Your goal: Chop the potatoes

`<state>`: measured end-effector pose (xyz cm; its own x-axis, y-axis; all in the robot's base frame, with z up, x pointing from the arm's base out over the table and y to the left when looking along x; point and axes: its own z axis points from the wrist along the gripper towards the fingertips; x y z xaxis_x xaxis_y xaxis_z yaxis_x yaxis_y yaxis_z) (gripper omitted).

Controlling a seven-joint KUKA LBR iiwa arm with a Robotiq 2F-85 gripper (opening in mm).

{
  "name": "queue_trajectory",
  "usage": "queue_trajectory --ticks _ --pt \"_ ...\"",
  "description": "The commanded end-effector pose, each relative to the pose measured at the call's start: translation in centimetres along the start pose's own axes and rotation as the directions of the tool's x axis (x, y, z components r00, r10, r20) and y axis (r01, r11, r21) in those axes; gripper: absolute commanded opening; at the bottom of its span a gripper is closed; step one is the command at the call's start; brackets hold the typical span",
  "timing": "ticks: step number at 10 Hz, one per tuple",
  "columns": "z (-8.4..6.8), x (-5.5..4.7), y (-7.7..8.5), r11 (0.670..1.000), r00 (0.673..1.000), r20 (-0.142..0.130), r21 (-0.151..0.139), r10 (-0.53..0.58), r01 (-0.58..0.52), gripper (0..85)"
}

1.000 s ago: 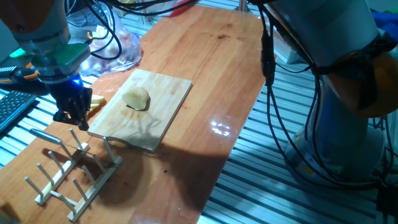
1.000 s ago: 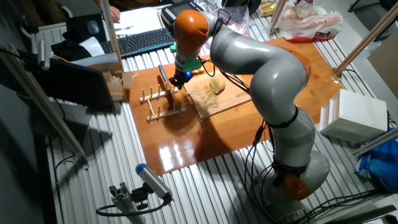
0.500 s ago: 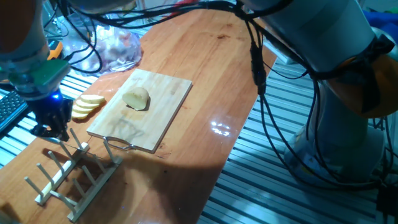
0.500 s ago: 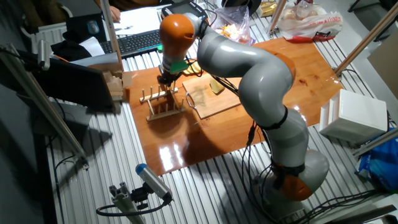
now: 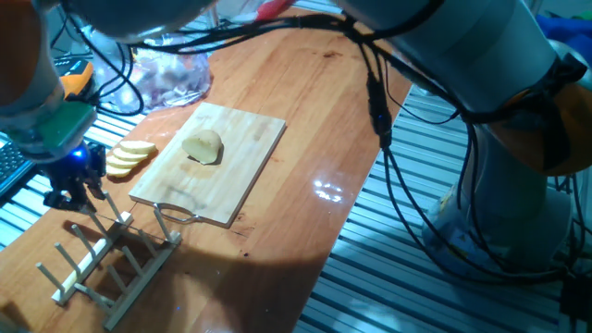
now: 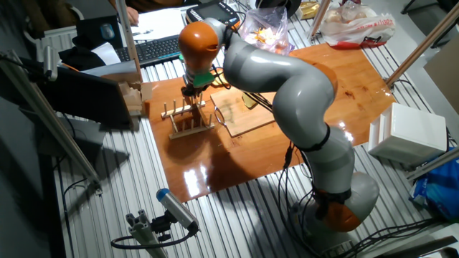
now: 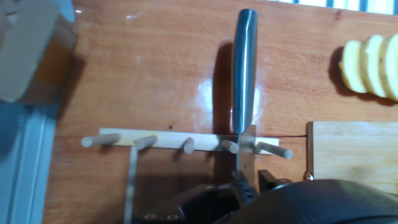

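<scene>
One pale yellow peeled potato (image 5: 203, 146) lies on the wooden cutting board (image 5: 231, 176), towards its far end. My gripper (image 5: 81, 194) is well to the left of it, low over the wooden peg rack (image 5: 111, 259). In the hand view a knife with a grey handle (image 7: 244, 62) rests on the rack (image 7: 186, 142), and its blade runs edge-on down between my fingers. The gripper (image 7: 252, 183) looks open, with a gap between the right finger (image 7: 267, 180) and the blade.
A fanned row of yellow slices (image 5: 129, 157) lies on the table left of the board. A clear bag of reddish pieces (image 5: 171, 74) sits at the back. A cardboard box (image 7: 31, 50) stands beyond the rack. The robot's own arm (image 6: 287, 79) arches over the board.
The gripper has moved left from the board's near-left edge to over the rack and sunk towards the knife. The slices it was covering now show. The potato has not moved.
</scene>
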<state>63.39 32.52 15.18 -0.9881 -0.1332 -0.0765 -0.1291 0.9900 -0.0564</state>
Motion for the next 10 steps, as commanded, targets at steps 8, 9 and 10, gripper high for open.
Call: queue_trajectory --ticks 8,9,10 --pt "2.5 1.1 0.1 0.995 1.0 -0.014 0.101 0.002 -0.001 34.0" --pt "2.9 1.2 0.1 0.995 1.0 -0.017 0.101 0.006 -0.004 34.0" --pt "3.0 1.1 0.2 0.995 1.0 -0.028 0.104 0.006 -0.004 34.0"
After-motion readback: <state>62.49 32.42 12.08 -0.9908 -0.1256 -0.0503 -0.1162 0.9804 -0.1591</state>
